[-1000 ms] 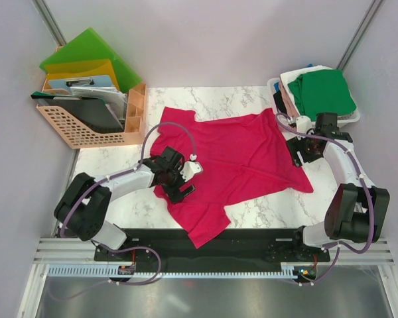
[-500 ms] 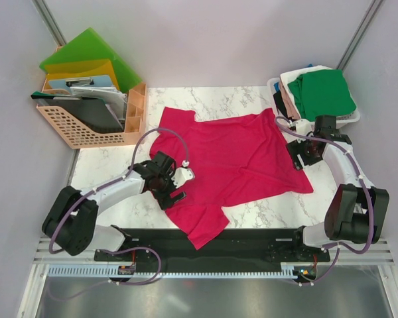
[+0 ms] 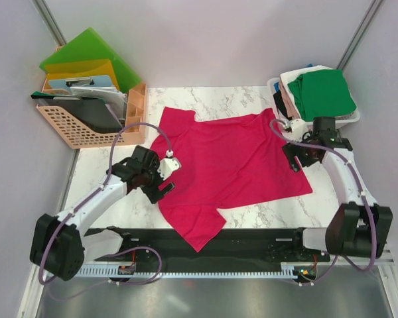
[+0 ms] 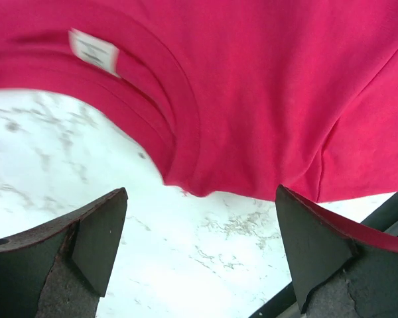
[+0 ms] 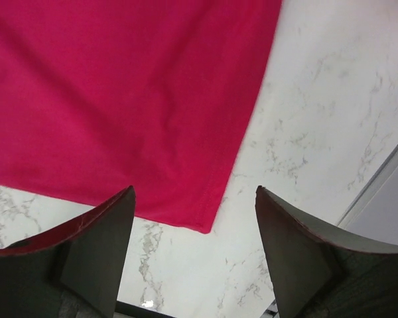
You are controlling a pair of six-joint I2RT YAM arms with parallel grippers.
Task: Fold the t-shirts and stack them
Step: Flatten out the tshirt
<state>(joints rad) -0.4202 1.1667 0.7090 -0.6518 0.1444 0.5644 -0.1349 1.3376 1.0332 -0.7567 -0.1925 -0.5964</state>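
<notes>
A crimson-pink t-shirt (image 3: 232,159) lies spread flat on the marble table (image 3: 106,165). Its collar (image 4: 152,86) with a white label (image 4: 93,52) shows in the left wrist view. My left gripper (image 3: 160,180) hovers at the shirt's left edge, open over bare marble just off the collar, its fingers (image 4: 99,238) holding nothing. At the shirt's right side my right gripper (image 3: 296,159) stands open above the hem corner (image 5: 205,225), holding nothing either. More t-shirts, a green one (image 3: 322,93) on top, are piled at the back right.
A white bin (image 3: 350,119) holds the shirt pile at the back right. A peach mesh organiser (image 3: 86,129) with green (image 3: 86,50) and yellow folders stands at the back left. A black rail (image 3: 205,242) runs along the near table edge.
My left gripper has drawn back to the left, from over the shirt to its collar edge. The right gripper has shifted slightly up and left. Both stay open.
</notes>
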